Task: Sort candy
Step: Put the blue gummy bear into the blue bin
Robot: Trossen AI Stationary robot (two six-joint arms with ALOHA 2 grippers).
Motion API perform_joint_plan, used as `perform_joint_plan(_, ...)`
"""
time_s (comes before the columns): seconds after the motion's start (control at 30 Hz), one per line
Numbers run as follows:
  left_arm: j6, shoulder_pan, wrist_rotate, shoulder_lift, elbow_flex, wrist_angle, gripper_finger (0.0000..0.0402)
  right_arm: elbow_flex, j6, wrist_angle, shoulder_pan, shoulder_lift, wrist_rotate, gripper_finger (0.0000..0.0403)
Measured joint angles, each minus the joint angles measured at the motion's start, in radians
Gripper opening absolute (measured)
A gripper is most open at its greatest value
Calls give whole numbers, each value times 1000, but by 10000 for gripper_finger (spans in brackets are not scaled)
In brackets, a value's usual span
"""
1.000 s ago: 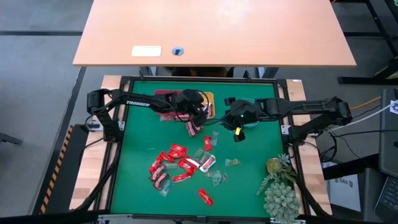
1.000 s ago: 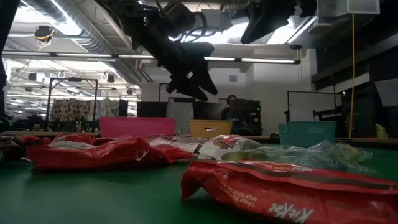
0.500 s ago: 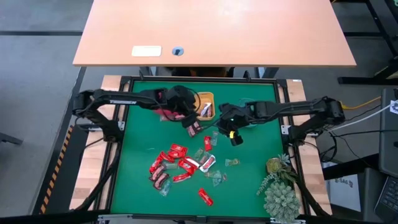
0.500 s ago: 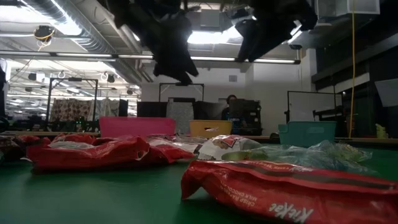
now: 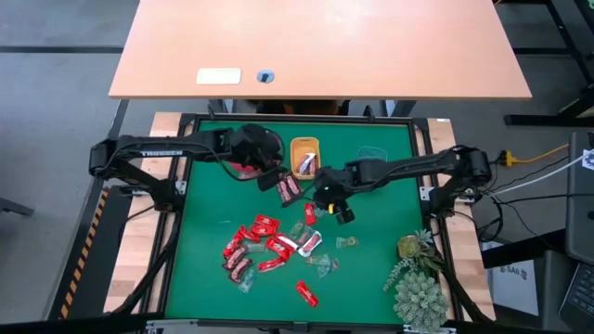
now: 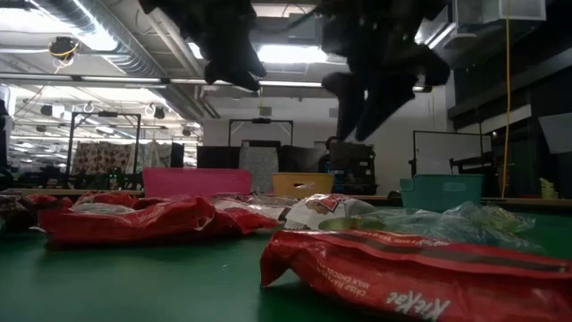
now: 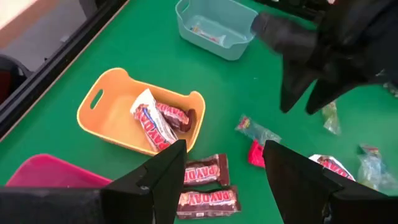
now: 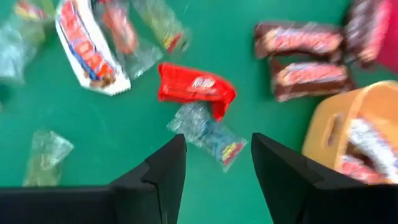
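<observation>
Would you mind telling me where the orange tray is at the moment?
In the high view the orange tray sits at the table's far edge, near the middle, between the left gripper and the right arm, with two brown bar candies just beside it.

Pink tray (image 7: 53, 171) cut off by the frame edge; candy (image 8: 196, 87) in right wrist view blurred.

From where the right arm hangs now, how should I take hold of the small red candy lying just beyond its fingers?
Come straight down on the red candy. It lies flat and longer than wide, so pinch across its short middle. The right end effector is open above it. Mind the clear wrapped sweet touching its near edge.
</observation>
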Motion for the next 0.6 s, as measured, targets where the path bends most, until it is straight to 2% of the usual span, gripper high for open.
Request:
perform_joint_plan(0.27, 0, -19, -2, -1, 0, -2, 208, -1, -44, 18, 0, 121, 11, 182)
perform_joint_plan(0.6, -1, -40, -22, 0, 0, -1, 208, -1, -134, 63, 0, 208, 12, 182)
